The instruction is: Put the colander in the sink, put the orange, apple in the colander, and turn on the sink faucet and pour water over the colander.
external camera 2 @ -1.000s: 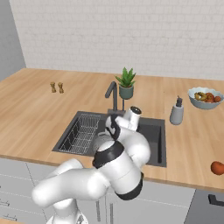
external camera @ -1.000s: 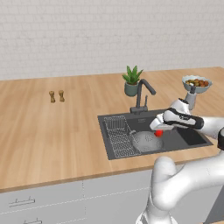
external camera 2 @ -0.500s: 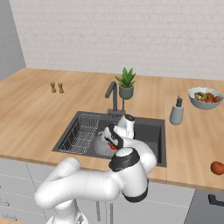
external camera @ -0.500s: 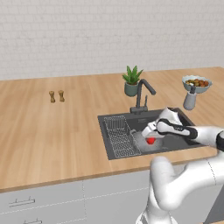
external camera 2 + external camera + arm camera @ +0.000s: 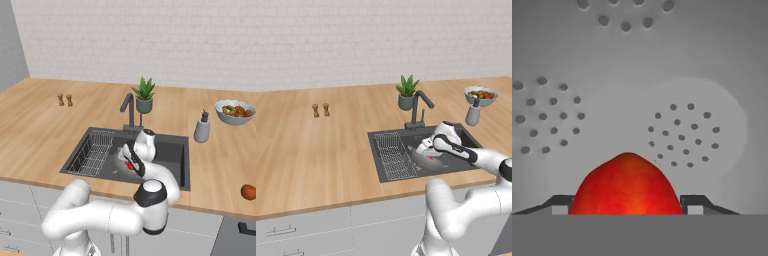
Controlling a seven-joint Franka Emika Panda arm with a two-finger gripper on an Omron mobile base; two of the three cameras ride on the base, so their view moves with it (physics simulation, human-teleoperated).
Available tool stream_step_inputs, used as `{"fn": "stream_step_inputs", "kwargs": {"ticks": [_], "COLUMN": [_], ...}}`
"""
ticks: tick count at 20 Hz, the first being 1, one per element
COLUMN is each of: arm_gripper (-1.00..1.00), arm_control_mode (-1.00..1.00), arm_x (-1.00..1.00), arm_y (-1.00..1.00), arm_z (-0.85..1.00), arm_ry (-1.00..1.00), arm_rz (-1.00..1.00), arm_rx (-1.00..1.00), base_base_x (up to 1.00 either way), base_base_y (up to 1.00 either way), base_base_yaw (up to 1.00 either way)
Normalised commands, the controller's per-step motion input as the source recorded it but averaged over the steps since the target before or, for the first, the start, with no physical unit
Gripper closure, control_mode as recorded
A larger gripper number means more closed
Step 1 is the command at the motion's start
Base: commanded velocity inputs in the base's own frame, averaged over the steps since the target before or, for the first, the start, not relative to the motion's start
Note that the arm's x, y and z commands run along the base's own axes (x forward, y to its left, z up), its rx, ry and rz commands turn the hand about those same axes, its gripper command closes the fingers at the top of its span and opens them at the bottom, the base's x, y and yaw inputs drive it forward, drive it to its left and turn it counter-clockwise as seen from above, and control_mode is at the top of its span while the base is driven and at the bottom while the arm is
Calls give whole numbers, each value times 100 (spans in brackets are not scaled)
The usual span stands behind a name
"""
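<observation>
Hand view puts the apple at bottom centre, clasped between the 2 dark fingertips of the gripper, with the colander floor and its hole clusters straight ahead, so release looks to be directly down the gripper's axis. Left base view shows the gripper mid-frame, low inside the sink over the colander. Right base view has the orange at the right edge, well apart.

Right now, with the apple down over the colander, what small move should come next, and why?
Probably open the end effector to release the apple: its fingers clamp the fruit on both sides, and the colander floor lies right beneath it in the sink.
</observation>
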Motion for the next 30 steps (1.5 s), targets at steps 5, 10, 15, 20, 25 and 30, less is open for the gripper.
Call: {"fn": "stream_step_inputs", "kwargs": {"ticks": [5,10,15,20,25,30], "arm_gripper": [-100,-100,-100,-100,-100,-100], "arm_control_mode": [-100,-100,-100,-100,-100,-100], "arm_x": [-38,-70,-50,-32,-7,-1], "arm_y": [0,0,-4,-48,-84,-97], "arm_z": [20,13,55,100,87,83], "arm_ry": [-19,-28,-36,-12,19,34], "arm_rz": [0,-13,-20,-28,-43,-46], "arm_rx": [0,0,0,-2,-16,-15], "base_base_x": [0,0,0,0,0,0], "base_base_y": [0,0,0,0,0,0], "base_base_yaw": [0,0,0,0,0,0]}}
